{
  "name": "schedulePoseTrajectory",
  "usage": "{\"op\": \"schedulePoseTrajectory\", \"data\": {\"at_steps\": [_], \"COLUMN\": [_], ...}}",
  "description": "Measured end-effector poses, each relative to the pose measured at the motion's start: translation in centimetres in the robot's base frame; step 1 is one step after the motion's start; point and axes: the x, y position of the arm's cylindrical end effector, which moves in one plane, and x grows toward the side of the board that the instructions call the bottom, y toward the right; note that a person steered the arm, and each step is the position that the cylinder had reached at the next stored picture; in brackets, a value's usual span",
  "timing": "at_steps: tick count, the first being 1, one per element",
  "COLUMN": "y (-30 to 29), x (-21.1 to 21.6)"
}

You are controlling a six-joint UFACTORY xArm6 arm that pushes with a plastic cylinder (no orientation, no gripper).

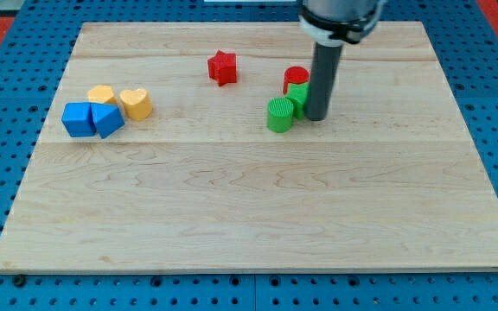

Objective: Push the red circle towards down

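Note:
The red circle (296, 77) stands on the wooden board right of centre, near the view's top. A green block (298, 95) sits just below it, touching it, and a green cylinder (279, 114) sits below-left of that. My tip (316, 117) rests on the board just right of the green block and below-right of the red circle. The rod stands just right of the red circle.
A red star (222, 67) lies left of the red circle. At the view's left sit two yellow blocks, a hexagon (102, 94) and a heart (136, 103), with a blue cube (78, 119) and another blue block (107, 119). The wooden board (249, 216) lies on a blue pegboard.

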Motion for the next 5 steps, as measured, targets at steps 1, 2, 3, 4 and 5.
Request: {"op": "schedulePoseTrajectory", "data": {"at_steps": [1, 2, 3, 4, 5], "y": [-1.3, 2.7, 3.5, 2.7, -1.4], "x": [-0.1, -1.0, -3.4, -4.5, -4.5]}}
